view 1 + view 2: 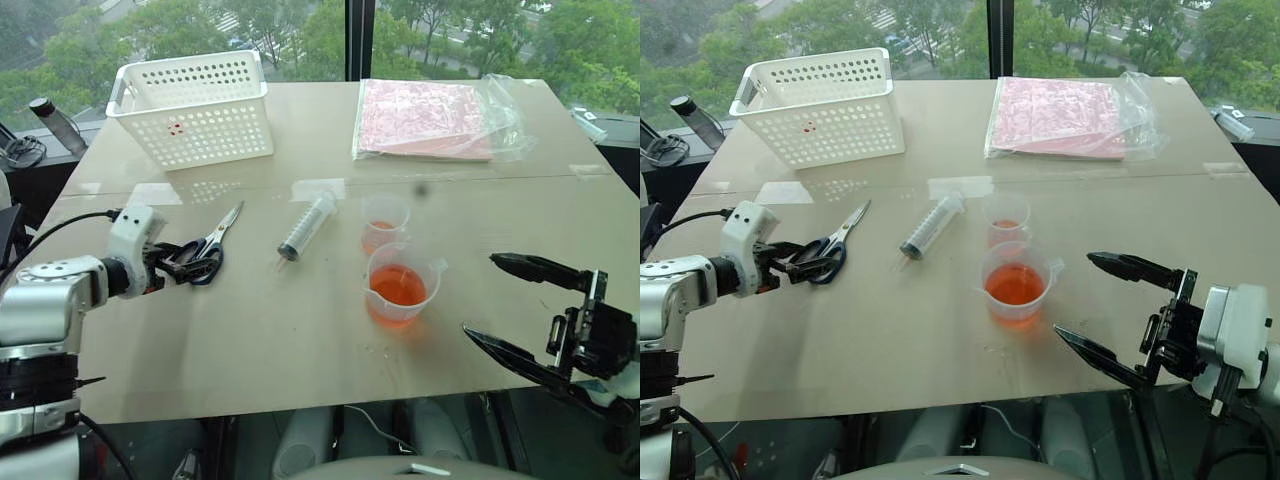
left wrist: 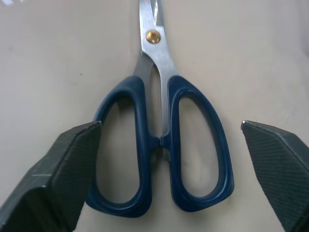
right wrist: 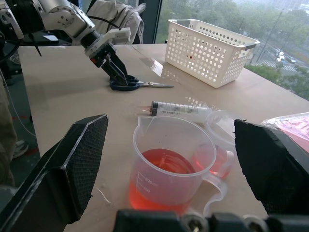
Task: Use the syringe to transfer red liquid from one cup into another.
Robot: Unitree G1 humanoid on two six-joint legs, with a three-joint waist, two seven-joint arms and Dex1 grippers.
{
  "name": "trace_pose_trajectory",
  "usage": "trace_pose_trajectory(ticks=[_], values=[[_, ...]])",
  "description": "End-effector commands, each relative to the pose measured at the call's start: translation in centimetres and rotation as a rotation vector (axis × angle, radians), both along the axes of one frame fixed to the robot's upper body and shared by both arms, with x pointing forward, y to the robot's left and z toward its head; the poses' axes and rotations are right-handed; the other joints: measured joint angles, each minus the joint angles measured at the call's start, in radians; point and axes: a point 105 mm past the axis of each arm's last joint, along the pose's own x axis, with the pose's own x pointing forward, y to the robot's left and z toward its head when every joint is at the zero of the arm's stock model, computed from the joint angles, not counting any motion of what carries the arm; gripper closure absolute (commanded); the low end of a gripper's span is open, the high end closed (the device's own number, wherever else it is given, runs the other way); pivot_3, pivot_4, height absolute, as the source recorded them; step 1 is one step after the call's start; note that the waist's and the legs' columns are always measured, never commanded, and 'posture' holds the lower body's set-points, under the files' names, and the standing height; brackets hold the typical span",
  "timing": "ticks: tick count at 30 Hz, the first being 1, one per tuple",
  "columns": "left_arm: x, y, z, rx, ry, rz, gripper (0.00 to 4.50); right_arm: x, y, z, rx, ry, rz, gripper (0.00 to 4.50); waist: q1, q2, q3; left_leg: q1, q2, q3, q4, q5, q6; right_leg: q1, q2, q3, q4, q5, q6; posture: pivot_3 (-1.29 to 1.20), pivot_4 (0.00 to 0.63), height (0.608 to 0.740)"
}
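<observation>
Counts: one white perforated plastic basket [image 1: 195, 105] upper left, one pair of blue-handled steel scissors [image 1: 210, 250], one large clear plastic syringe [image 1: 306, 226] lying centre on the beige table [image 1: 250, 340], two clear cups.

Left gripper [image 1: 178, 262] spread, straddling the scissor handles. The left wrist view cuts off the blade tips.

Smaller clear plastic cup [image 1: 384, 222] and larger spouted clear beaker [image 1: 401, 285] both hold orange-red liquid [image 1: 398, 284].

Right gripper [image 1: 503, 300], lower right, spread, empty.

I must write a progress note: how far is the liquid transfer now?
Possibly done: the smaller cup already holds some red liquid, as does the beaker. In hand: nothing; the syringe lies on the table, the left gripper is open around the scissors, and the right gripper is open beside the beaker. Left: I cannot tell.
</observation>
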Motion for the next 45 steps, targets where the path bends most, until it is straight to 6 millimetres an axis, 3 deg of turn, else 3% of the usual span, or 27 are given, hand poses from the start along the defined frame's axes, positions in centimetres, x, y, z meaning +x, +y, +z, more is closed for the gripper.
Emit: trace_pose_trajectory(ticks=[1,3,6,8,11,15,19,36,39,44,45], values=[[-0.4,-3.4,5.1,-0.065,-0.094,-0.156,0.01,-0.1,-0.8,0.5,-0.016,-0.046,-0.023,0.0,0.001,0.0,0.0,0.0,0.0,0.0,0.0,0.0,0.0,0.0,0.0,0.0,0.0,0.0,0.0,0.0,0.15,0.74],[-0.5,-6.3,6.5,-0.11,-0.074,-0.263,0.01,0.1,-1.2,0.8,-0.024,-0.053,-0.043,0.0,0.008,0.0,0.0,0.0,0.0,0.0,0.0,0.0,0.0,0.0,-0.001,-0.001,0.0,0.0,0.0,0.0,0.15,0.74],[0.2,-9.9,6.7,-0.118,-0.005,-0.314,0.01,0.1,-1.7,1.4,-0.038,-0.063,-0.074,0.0,0.009,0.002,-0.001,0.0,-0.001,-0.001,0.001,0.0,-0.001,0.001,-0.001,-0.001,0.0,0.0,0.0,0.0,0.15,0.74],[1.1,-11.6,5.9,-0.005,0.089,-0.283,0.01,0.1,-1.9,1.7,-0.059,-0.064,-0.092,0.0,0.004,0.003,-0.002,0.001,-0.002,0.0,0.001,0.001,-0.001,0.002,-0.001,-0.001,0.0,0.0,0.0,0.0,0.15,0.74],[3.0,-13.9,5.9,-0.011,0.178,-0.207,0.01,0.0,-2.1,2.3,-0.073,-0.066,-0.105,0.0,0.002,0.002,-0.001,0.001,-0.002,-0.001,0.001,0.002,-0.003,0.002,0.002,0.0,0.002,0.0,0.0,0.0,0.15,0.74],[6.2,-14.0,4.9,0.163,0.271,-0.042,0.01,0.0,-1.8,3.2,-0.087,-0.065,-0.092,0.0,-0.02,0.001,-0.001,0.001,-0.002,0.0,0.001,0.002,-0.003,0.002,0.005,0.001,0.002,0.0,0.001,0.0,0.15,0.74],[8.7,-14.7,5.3,0.128,0.36,0.08,0.01,0.3,-1.4,3.6,-0.101,-0.073,-0.097,0.0,-0.022,-0.001,0.0,0.0,-0.002,0.001,0.001,0.001,0.0,0.001,0.006,0.001,0.002,0.0,0.001,0.0,0.15,0.74],[11.7,-18.5,3.4,0.168,0.403,-0.001,0.01,0.2,-1.2,3.5,-0.102,-0.067,-0.13,0.0,-0.02,-0.002,0.001,-0.015,-0.002,0.001,0.005,0.003,-0.003,-0.013,0.004,0.001,0.002,0.0,0.002,0.0,0.15,0.74],[11.5,-19.1,2.8,0.168,0.425,-0.02,0.81,0.1,-1.3,3.2,-0.105,-0.062,-0.141,0.0,-0.019,-0.002,0.001,-0.016,-0.002,0.001,0.005,0.003,-0.003,-0.013,0.004,0.001,0.002,0.0,0.002,0.0,0.15,0.74],[11.4,-18.5,2.7,0.166,0.44,-0.007,2.97,-0.1,-1.4,3.1,-0.104,-0.063,-0.148,0.0,-0.02,-0.002,0.001,-0.016,-0.002,0.001,0.005,0.003,-0.003,-0.013,0.004,0.001,0.003,0.0,0.002,0.0,0.15,0.74],[11.3,-18.3,2.9,0.158,0.443,0.002,3.04,-0.1,-1.4,3.1,-0.102,-0.062,-0.149,0.0,-0.02,-0.002,0.001,-0.016,-0.002,0.001,0.005,0.003,-0.003,-0.013,0.004,0.001,0.003,0.0,0.002,0.0,0.15,0.74]])
